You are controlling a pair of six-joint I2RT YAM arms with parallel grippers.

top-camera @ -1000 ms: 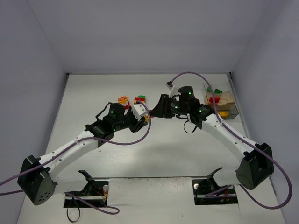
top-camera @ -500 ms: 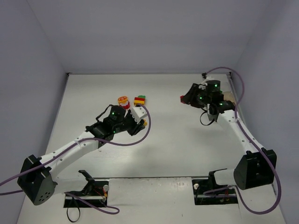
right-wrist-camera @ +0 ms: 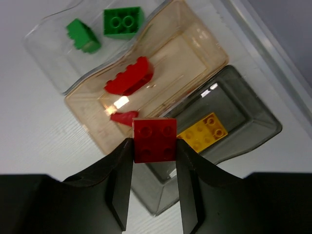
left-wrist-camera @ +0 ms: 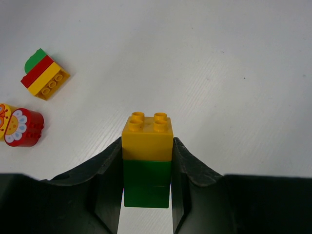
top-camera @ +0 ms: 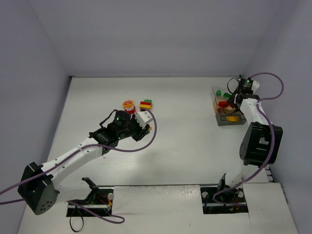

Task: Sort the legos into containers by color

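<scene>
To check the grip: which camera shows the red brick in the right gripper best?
Right wrist view: the red brick is large, clamped in the right gripper, studs clear. In top external it is too small to tell; left wrist misses it.

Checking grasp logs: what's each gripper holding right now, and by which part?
Left gripper: yellow-on-green stack, pinched on its two opposite sides, mostly the green part. Right gripper: red brick, pinched on two opposite sides.

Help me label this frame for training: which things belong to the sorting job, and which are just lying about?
Job:
red brick in right jaws
yellow-green stack in left jaws
striped stack
round piece
containers holding sorted bricks

Just there:
purple cables
table
</scene>
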